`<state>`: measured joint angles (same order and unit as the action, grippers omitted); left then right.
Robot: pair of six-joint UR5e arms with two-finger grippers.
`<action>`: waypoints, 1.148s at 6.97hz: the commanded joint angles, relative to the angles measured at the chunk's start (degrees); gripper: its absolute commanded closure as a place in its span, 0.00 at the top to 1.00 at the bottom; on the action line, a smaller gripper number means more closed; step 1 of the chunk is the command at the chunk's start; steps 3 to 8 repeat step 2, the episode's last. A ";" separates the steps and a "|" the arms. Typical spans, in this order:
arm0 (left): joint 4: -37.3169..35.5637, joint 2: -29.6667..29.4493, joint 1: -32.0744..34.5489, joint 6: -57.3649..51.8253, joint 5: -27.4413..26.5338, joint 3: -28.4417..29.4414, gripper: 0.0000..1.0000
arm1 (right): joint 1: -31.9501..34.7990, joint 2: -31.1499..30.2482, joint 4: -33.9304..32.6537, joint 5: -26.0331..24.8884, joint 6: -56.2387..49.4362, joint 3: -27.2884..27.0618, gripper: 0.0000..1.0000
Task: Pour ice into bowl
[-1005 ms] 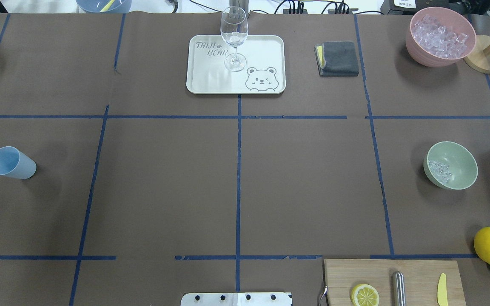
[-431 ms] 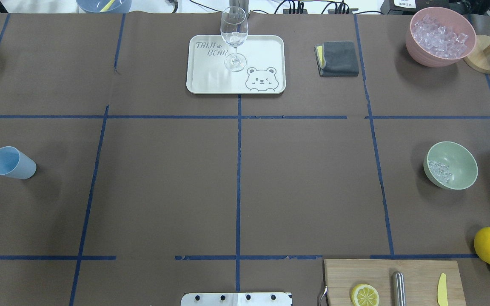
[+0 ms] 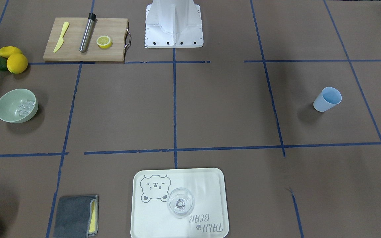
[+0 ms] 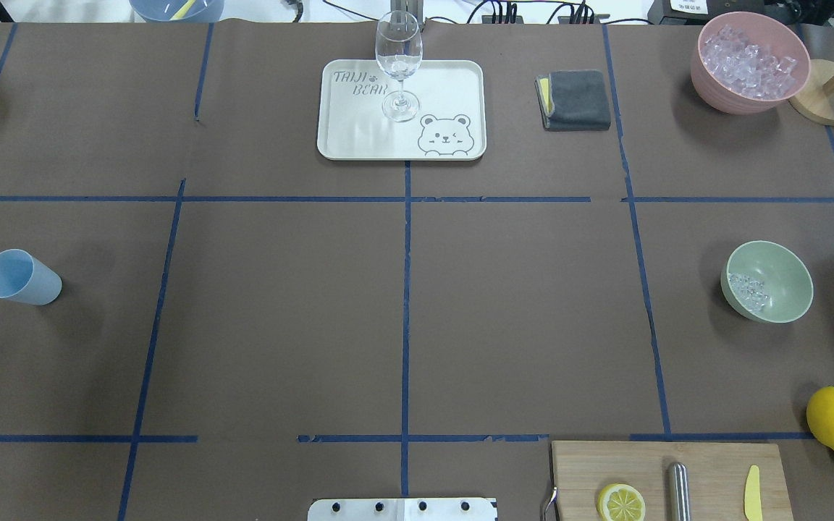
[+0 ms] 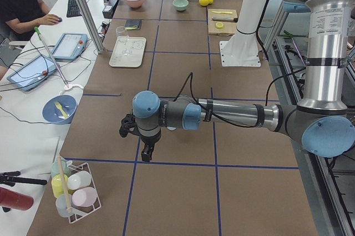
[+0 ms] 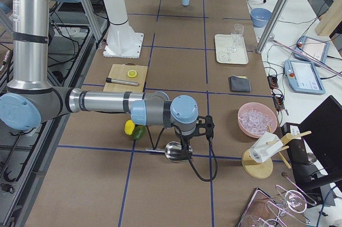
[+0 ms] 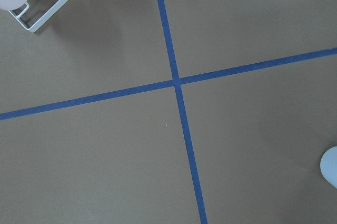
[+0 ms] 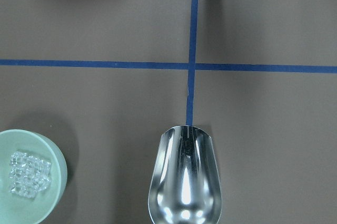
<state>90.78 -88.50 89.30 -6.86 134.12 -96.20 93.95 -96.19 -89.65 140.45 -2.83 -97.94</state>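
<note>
Ice (image 4: 748,291) heaped in green bowl (image 4: 788,278); tray (image 4: 359,137) lettered "TAIJI BEAR".

Worktop (image 4: 279,325) brown, blue tape grid. Bowl (image 4: 786,273) sage green; ice (image 4: 748,291) clear. Cup (image 4: 20,278) pale blue. Tray (image 4: 359,134) cream, bear print.

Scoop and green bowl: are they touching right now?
Apart. The right wrist view shows a strip of bare brown table between the scoop and the bowl.
</note>
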 commanded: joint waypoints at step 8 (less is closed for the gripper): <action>0.01 0.17 0.00 -0.09 0.00 0.05 1.00 | 0.00 0.13 0.00 0.09 0.02 -0.15 1.00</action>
